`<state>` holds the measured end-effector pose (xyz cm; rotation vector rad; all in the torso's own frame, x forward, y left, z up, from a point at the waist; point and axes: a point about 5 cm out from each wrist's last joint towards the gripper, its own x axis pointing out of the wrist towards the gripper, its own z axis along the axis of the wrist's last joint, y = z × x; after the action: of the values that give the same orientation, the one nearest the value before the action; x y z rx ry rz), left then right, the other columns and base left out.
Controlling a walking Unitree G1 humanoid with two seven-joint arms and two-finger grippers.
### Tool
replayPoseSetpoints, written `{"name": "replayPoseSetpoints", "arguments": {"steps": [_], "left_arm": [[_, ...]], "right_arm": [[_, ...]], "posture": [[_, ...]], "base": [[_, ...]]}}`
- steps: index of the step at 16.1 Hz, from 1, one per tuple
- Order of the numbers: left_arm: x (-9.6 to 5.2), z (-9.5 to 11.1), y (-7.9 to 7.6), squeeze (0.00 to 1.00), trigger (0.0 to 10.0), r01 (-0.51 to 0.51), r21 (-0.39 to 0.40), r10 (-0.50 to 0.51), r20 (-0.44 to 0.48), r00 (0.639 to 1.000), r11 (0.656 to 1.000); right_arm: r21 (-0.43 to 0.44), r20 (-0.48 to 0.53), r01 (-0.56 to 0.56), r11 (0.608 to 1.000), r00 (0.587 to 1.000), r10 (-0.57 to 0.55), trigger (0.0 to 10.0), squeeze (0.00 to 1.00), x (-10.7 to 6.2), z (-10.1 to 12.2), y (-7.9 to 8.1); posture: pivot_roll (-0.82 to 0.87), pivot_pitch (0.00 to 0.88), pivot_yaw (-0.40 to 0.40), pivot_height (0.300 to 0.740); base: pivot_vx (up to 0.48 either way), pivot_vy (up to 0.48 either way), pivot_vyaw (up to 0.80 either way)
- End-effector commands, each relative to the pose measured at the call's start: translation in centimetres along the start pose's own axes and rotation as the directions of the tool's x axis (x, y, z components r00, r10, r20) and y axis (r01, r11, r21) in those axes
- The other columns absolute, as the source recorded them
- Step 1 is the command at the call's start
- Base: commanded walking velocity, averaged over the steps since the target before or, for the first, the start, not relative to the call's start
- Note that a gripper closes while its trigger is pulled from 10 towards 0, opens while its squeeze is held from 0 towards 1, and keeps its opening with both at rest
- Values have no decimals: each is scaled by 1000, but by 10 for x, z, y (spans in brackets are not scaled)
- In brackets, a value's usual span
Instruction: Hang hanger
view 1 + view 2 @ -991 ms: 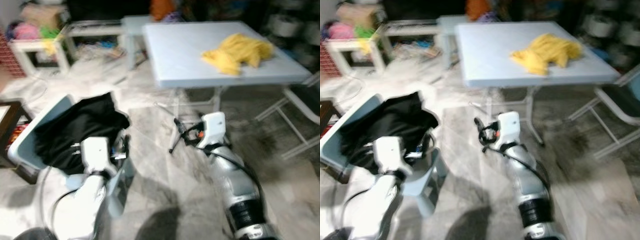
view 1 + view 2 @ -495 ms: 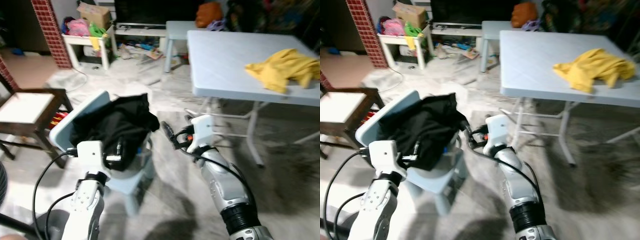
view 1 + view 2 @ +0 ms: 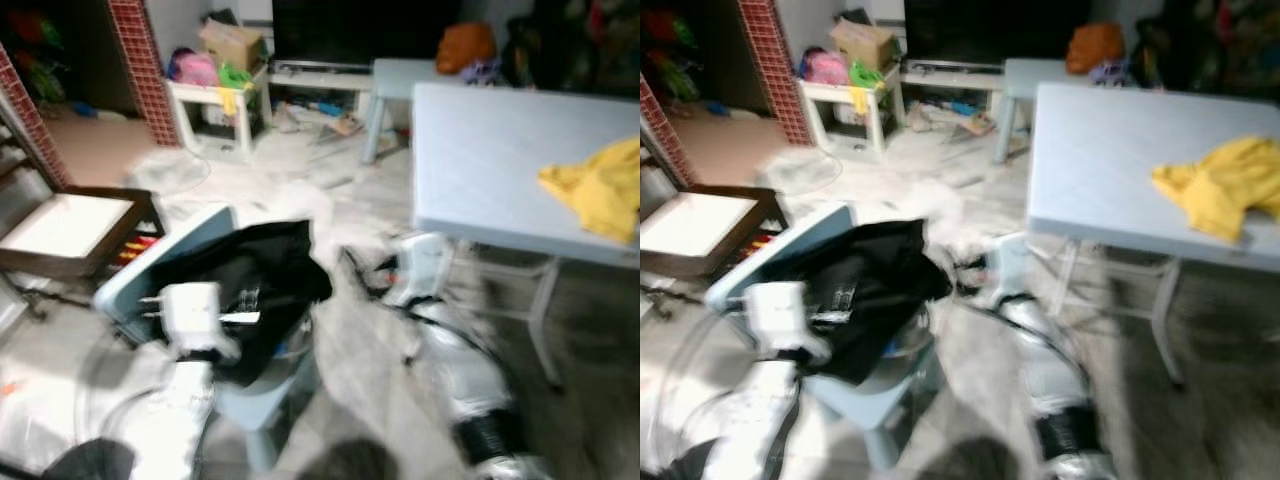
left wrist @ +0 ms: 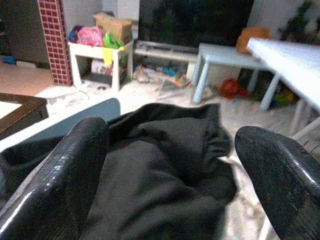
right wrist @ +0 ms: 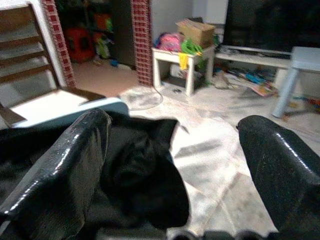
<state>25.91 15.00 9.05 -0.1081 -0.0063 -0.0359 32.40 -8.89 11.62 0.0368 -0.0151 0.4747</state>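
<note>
Currently no hanger can be made out. Both the left gripper [image 4: 170,165] and right gripper [image 5: 175,165] are spread open and empty, facing the crumpled black garment [image 3: 245,290] on the pale-blue plastic chair [image 3: 170,262]. By this evidence, the task remains unstarted.

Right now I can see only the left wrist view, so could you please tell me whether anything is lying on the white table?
Observer: Yes, a crumpled yellow cloth lies on the white table, toward its right end.
Operator: Thank you. Where is the right claw, please?
Observer: The right claw is held low, between the table and the blue chair. It points at the black garment draped on that chair, and its fingers are spread open.
</note>
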Motion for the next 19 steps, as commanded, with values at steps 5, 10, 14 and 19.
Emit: {"name": "replayPoseSetpoints", "arguments": {"steps": [5, 10, 14, 19], "left_arm": [[2, 1, -10, 0, 10000, 15, -15, -15, 0, 1000, 1000], [3, -2, -10, 0, 10000, -9, -19, 9, -19, 1000, 1000], [3, -3, -7, 0, 10000, -33, 0, 33, -28, 999, 999], [4, -2, -4, 0, 10000, -45, 44, 46, -23, 999, 998]], "right_arm": [[-28, -7, 29, 999, 1000, -29, 10000, 0, -5, 1, -12], [-24, -19, 20, 999, 1000, -20, 10000, 0, -7, -2, -10], [-38, -18, 10, 999, 1000, -11, 10000, 0, -7, -2, -8], [-25, -20, 18, 1000, 1000, -19, 10000, 0, -7, -3, -7]], "posture": [[41, 0, -34, 740], [43, 0, -30, 740], [47, 0, -25, 740], [50, 0, -23, 740]], "base": [[209, 364, 620], [0, 128, 0], [0, 0, 377], [0, 0, 689]]}}
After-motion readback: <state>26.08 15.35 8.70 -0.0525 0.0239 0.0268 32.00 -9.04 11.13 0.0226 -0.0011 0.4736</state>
